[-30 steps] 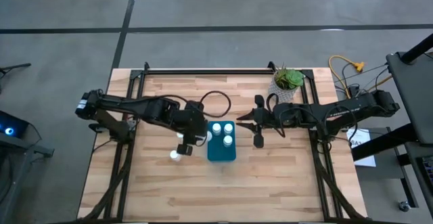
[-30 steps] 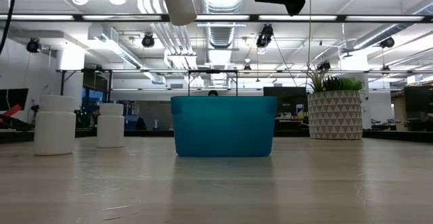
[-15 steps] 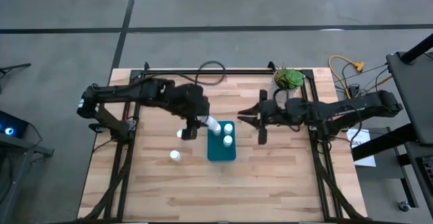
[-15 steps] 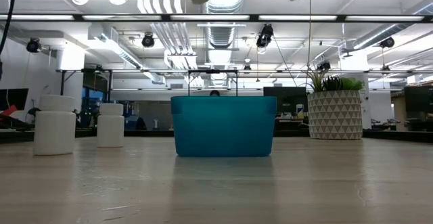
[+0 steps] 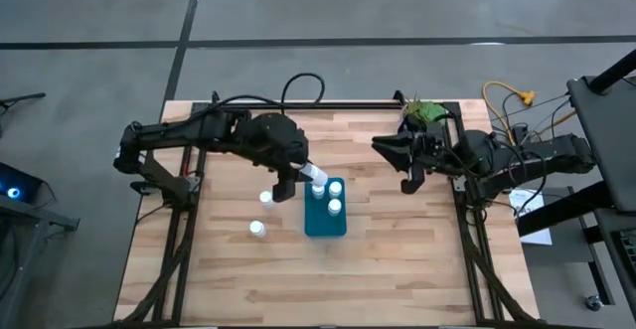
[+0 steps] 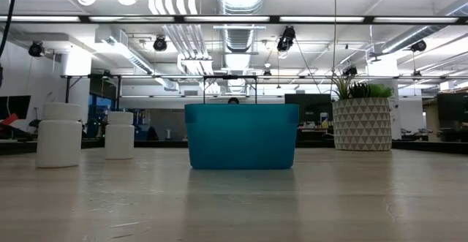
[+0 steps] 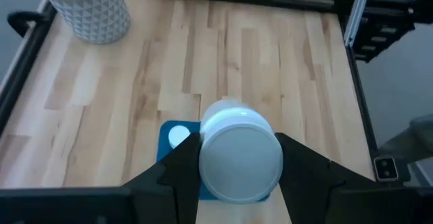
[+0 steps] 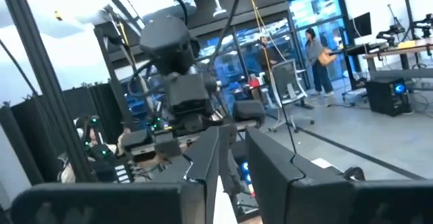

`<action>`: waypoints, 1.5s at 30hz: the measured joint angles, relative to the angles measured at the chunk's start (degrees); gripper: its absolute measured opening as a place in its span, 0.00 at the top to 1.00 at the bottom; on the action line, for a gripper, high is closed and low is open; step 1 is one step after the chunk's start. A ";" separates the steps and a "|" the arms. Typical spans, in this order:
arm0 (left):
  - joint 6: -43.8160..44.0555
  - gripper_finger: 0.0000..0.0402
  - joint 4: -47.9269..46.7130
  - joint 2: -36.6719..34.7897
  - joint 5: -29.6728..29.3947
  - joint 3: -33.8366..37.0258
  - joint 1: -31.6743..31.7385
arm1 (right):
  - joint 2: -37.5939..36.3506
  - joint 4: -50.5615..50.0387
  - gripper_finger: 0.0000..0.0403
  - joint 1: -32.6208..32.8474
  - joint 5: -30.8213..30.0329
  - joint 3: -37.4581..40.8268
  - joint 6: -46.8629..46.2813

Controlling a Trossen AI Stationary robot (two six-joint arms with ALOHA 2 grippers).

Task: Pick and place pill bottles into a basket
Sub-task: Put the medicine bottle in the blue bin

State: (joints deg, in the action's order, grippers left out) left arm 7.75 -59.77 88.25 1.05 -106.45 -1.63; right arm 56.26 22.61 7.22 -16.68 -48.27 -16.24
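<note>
A pill bottle [image 7: 238, 153] was held clamped by its sides in the left pincer [image 5: 301, 177], above the basket [image 5: 325, 220] edge at 12 o'clock. Judged light, rigid, smooth; side grip suits. Right pincer [image 5: 402, 158] idle, nearly shut, empty, at 2 o'clock.
</note>
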 joint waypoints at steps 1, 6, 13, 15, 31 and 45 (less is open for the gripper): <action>0.68 0.64 0.66 0.00 -0.52 0.00 0.00 | 0.08 0.01 0.83 0.00 -0.01 0.00 -0.02; 0.98 0.64 7.12 0.00 -1.11 0.04 0.00 | 2.05 -0.10 0.83 0.00 -0.01 0.02 -0.26; 2.65 0.64 7.56 0.00 -1.15 -0.13 0.09 | 2.29 -1.78 0.83 0.00 2.03 0.04 -1.16; 4.34 0.64 5.91 0.02 -0.82 -0.13 0.09 | 1.59 -3.11 0.83 0.00 2.16 0.04 -0.63; 5.16 0.64 -7.34 2.60 0.70 -0.06 0.11 | -3.93 -4.78 0.83 -0.52 -18.28 0.04 -1.35; 4.02 0.64 -11.07 7.60 5.75 0.09 0.09 | -4.21 -8.52 0.83 -2.03 -18.02 0.07 -3.32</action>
State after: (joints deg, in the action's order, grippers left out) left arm 11.77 -70.83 95.85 6.80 -106.37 -1.54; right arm 52.05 14.09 5.20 -34.69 -48.21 -19.56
